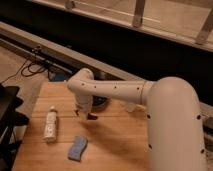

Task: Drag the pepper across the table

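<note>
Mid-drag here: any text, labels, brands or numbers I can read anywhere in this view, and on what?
None can be read.
The white bottle lying on the table has a pale label, too blurred to read.
The blue sponge, the dark bowl and the arm show no markings, only small dark dots on the arm's shell.
The gripper sits low over the table at the pepper; no writing shows on it.

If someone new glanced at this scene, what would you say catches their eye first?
The big white arm dominates, sweeping in from the right over the table. Its claw points down near the table's middle, just in front of a dark bowl, with the small red pepper at its tip. Nearer the left edge lie a white bottle and a blue sponge.
</note>
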Robot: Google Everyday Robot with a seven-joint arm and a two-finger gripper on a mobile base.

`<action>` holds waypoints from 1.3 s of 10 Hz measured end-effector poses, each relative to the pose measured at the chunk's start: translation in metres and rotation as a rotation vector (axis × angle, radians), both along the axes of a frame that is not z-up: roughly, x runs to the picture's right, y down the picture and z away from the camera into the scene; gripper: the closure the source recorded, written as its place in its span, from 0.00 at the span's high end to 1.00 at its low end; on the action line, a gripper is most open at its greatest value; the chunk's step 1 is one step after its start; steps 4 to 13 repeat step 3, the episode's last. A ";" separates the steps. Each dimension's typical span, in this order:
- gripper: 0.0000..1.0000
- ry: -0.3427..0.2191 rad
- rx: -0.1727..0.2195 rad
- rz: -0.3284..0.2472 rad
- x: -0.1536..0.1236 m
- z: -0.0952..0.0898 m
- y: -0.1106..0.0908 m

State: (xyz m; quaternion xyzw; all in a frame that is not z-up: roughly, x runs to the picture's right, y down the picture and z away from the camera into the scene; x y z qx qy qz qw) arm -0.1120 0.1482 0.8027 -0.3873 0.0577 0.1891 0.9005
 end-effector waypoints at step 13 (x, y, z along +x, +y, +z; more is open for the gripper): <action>0.11 -0.006 -0.006 0.009 0.009 0.000 -0.011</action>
